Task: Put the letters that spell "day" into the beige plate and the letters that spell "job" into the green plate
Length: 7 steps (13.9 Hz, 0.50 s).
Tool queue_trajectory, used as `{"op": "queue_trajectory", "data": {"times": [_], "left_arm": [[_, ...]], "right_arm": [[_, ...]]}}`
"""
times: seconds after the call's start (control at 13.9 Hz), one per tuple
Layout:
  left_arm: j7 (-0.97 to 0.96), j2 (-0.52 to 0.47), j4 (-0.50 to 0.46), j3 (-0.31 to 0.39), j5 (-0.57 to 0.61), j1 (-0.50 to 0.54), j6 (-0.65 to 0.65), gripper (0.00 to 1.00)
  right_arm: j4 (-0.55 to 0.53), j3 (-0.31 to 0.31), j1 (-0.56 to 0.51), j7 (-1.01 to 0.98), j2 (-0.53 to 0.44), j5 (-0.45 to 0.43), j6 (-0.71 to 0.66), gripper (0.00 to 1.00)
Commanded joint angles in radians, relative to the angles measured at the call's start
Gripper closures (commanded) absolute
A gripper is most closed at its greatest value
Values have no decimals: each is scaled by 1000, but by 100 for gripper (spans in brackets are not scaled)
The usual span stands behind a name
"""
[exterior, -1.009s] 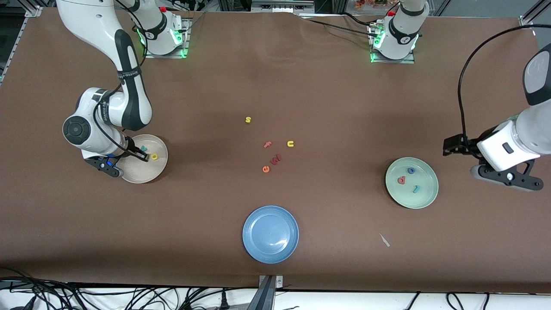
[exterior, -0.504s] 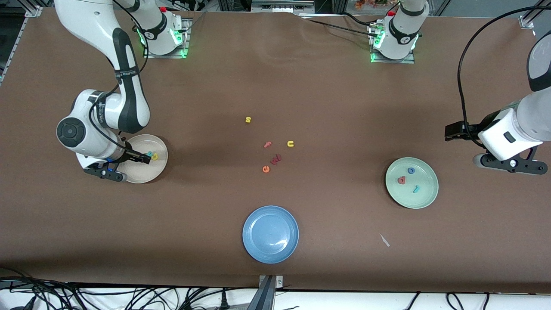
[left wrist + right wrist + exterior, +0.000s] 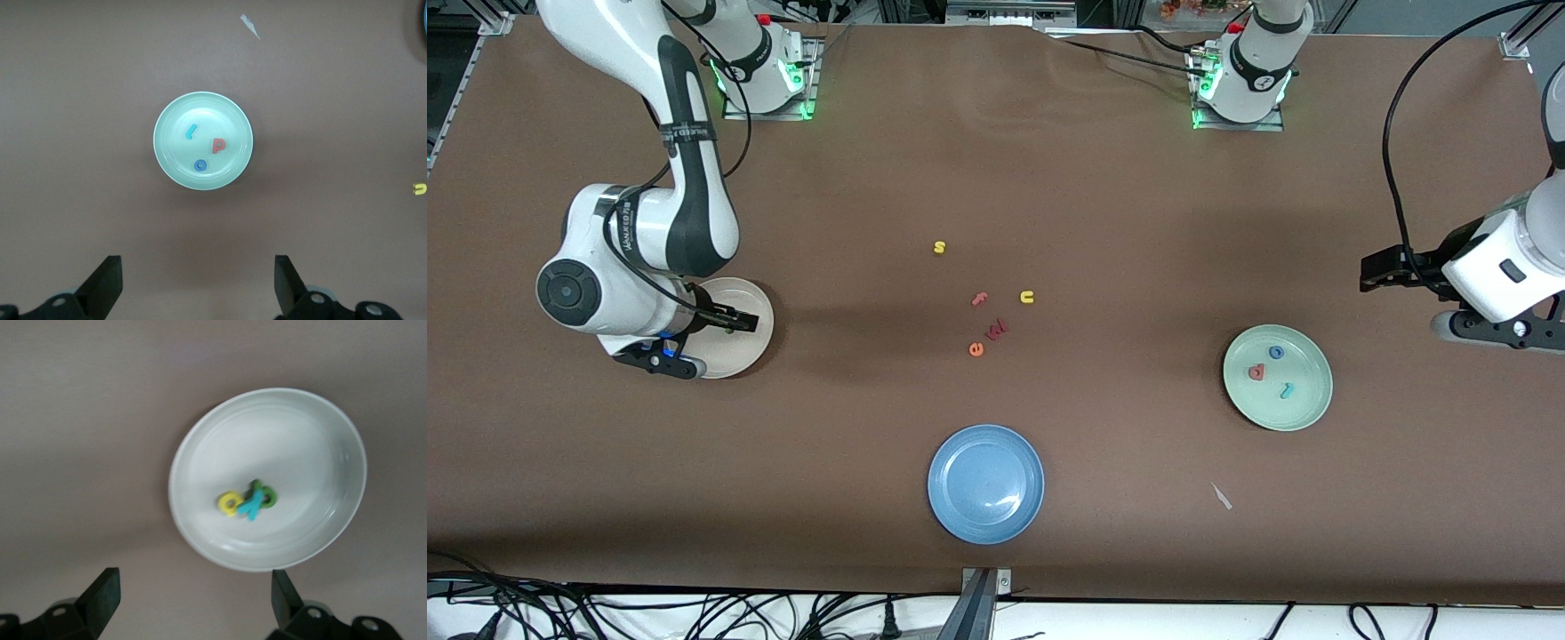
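Letters for "day" (image 3: 248, 501) all lie in the beige plate (image 3: 320, 447), bunched up and touching: a yellow one, a teal "y" and a green one. The "job" letters (image 3: 203, 146) sit apart in the green plate (image 3: 173, 120), at the left arm's end of the table (image 3: 1103, 204).

Your right gripper (image 3: 190, 603) hangs over the beige plate with its fingers wide open and nothing in them. Your left gripper (image 3: 198, 283) is up in the air beside the green plate. Its fingers are open and empty too, and that arm is still drawing slowly up and away.

It looks like both words are done. So lift the right gripper straight up, slow and steady. Keep the fingers away from the rim so you don't bump the plate or flick the letters out.

Leave the yellow "s" (image 3: 939, 247), the "u" (image 3: 1027, 297), the pink "f" (image 3: 980, 299) and the orange "e" (image 3: 976, 349) in the middle of the table. Leave the blue plate (image 3: 960, 516) bare.
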Motion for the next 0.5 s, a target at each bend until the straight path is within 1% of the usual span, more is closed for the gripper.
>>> {"op": "queue_trajectory", "data": {"times": [0.0, 0.07, 0.22, 0.29, 0.36, 0.43], "left_arm": [[4, -86, -107, 222, -164, -104, 82, 0], [6, -109, -137, 274, -187, -144, 100, 0], [13, -172, -211, 372, -177, -222, 122, 0], [53, -204, -240, 380, -178, -224, 131, 0], [114, -243, -277, 380, -189, -224, 157, 0], [145, -289, -330, 380, -187, -224, 191, 0]], "right_arm": [[52, 13, 15, 35, 19, -13, -47, 0], [56, 12, 21, 34, 19, -15, -60, 0], [87, 19, 23, 35, 11, -16, -89, 0], [88, 65, 5, 37, -6, -18, -90, 0], [90, 125, -44, 37, -24, -40, -90, 0], [94, 184, -93, 37, -38, -106, -90, 0]]}}
